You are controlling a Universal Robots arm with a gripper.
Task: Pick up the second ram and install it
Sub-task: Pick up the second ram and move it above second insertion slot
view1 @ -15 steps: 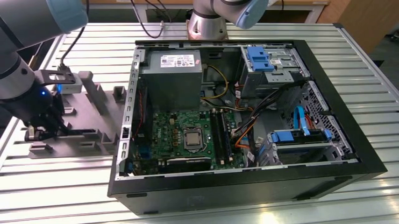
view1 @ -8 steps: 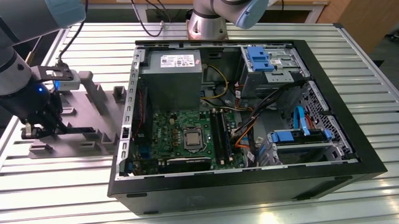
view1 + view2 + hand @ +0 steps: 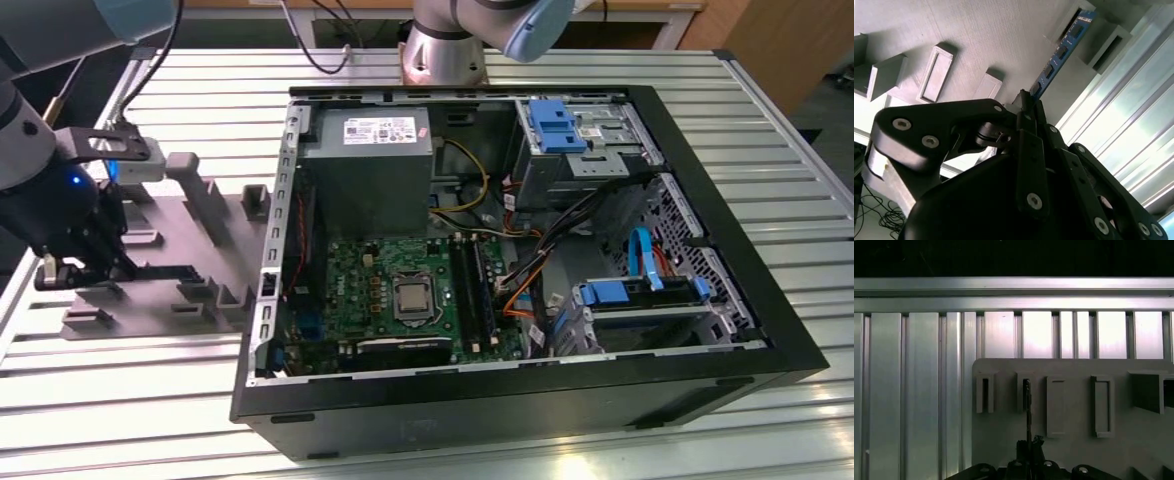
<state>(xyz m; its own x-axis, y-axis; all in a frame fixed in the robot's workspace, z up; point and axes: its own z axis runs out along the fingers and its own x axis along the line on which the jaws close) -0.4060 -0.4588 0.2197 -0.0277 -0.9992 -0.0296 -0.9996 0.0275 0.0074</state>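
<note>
My tool (image 3: pixel 1028 102) is closed on the near end of the ram (image 3: pixel 1059 52), fingers pinched against both flat faces. In the second wrist view the stick runs away from the fingertips, chips showing along one face, and its far end reaches a slotted block of the grey fixture (image 3: pixel 979 40). In the first wrist view I see the ram (image 3: pixel 1027 410) edge-on, a thin dark line from my tool (image 3: pixel 1029 452) up to one of the fixture's (image 3: pixel 1004 440) slotted blocks. Beyond the fixture lie the bench's (image 3: pixel 919 390) ribbed metal slats.

In the exterior view my tool (image 3: pixel 74 265) is low over the fixture (image 3: pixel 174 280), at that view's left. The open case (image 3: pixel 507 400) lies on the bench (image 3: pixel 160 400) just beside the fixture, toward that view's right, with the motherboard (image 3: pixel 387 270) exposed inside.
</note>
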